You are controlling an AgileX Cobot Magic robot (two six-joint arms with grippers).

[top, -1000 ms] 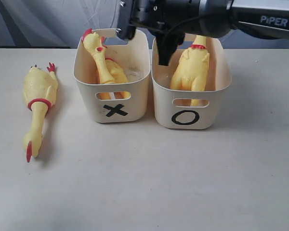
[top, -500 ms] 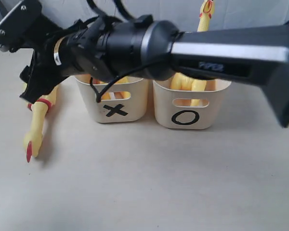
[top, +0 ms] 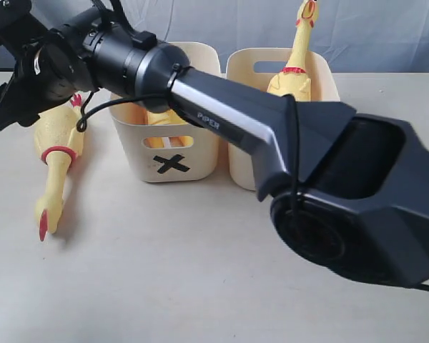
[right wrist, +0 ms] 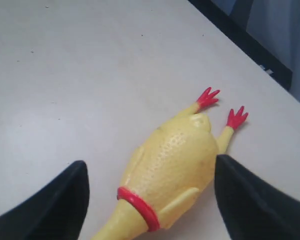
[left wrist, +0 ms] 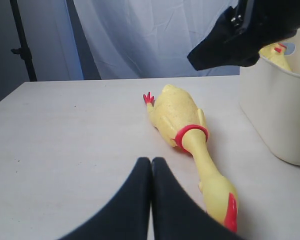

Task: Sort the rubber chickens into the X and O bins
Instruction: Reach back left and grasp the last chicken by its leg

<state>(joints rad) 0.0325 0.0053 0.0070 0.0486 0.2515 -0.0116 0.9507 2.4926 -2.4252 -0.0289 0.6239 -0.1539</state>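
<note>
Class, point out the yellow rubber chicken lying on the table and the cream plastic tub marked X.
Yellow rubber chicken on the table (top: 59, 153): exterior view, red neck ring.
Cream plastic tub marked X (top: 171, 163): exterior view, front wall.

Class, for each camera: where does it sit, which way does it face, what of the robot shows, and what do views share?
Exterior: in front of the table, facing the marked side of the X bin; the right arm crosses leftward.
Left wrist: low over the table, looking along it at the lying rubber chicken; own shut jaws in foreground.
Right wrist: above, looking down on that chicken; open jaws flank it.
Shared: that chicken, in all three.
</note>
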